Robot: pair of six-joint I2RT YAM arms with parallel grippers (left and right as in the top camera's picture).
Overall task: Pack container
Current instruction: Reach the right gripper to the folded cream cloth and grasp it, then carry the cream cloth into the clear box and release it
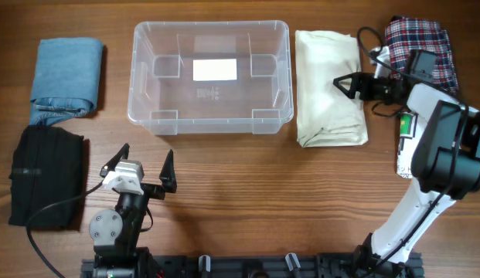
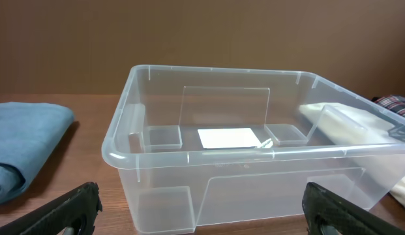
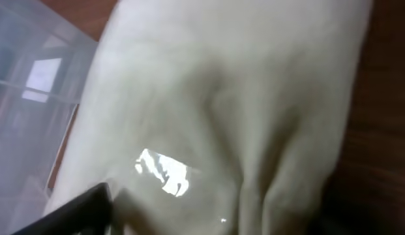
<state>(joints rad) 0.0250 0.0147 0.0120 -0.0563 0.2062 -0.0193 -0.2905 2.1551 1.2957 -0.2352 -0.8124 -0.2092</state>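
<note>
The clear plastic container (image 1: 211, 117) stands empty at the back middle of the table, with a white label on its bottom. It fills the left wrist view (image 2: 189, 156). My left gripper (image 1: 141, 171) is open and empty in front of the container's left front corner, and its two black fingers frame the left wrist view (image 2: 202, 215). My right gripper (image 1: 345, 85) hovers low over the folded cream garment (image 1: 326, 85), right of the container. In the right wrist view the cream garment (image 3: 241, 98) fills the frame. There the right gripper (image 3: 209, 225) shows only its left finger, spread wide.
A folded blue denim garment (image 1: 67, 77) lies left of the container. A folded black garment (image 1: 46, 174) lies in front of it. A folded plaid garment (image 1: 421, 46) lies at the back right, partly under my right arm. A cable runs by the black garment.
</note>
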